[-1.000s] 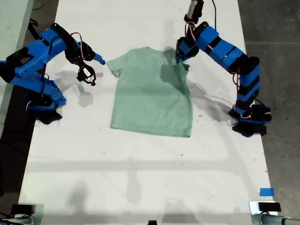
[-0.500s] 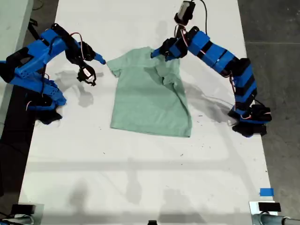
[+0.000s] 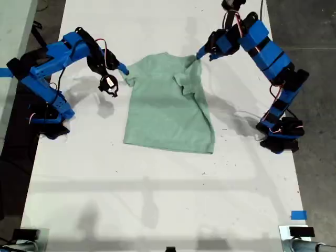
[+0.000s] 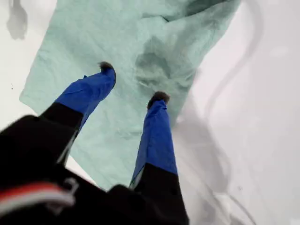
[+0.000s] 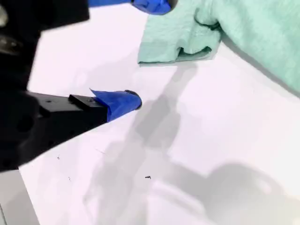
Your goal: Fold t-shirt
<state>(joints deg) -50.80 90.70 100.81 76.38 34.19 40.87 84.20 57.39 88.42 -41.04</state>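
Note:
The pale mint t-shirt [image 3: 168,113] lies flat on the white table [image 3: 157,199]. Its sleeve on the exterior view's right is folded inward onto the chest [image 3: 190,80]. My first gripper [image 3: 203,52] hangs open just above that shoulder edge, holding nothing. The first wrist view shows its blue fingers [image 4: 157,126] spread over the shirt [image 4: 117,37], with my first gripper [image 4: 133,82] empty. My second gripper [image 3: 116,77] is open beside the other sleeve [image 3: 129,76]. In the second wrist view one fingertip [image 5: 123,102] is over bare table and the sleeve hem [image 5: 176,44] lies near my second gripper [image 5: 143,52].
Both arm bases stand on the table, one at the exterior view's left [image 3: 50,113] and one at its right [image 3: 278,136]. A blue tape mark [image 3: 298,214] sits near the front right corner of that view. Dark floor borders the table on both sides.
My first gripper has drawn back from over the chest to the shoulder edge and risen, leaving the sleeve folded inward. My second gripper has moved closer to the other sleeve.

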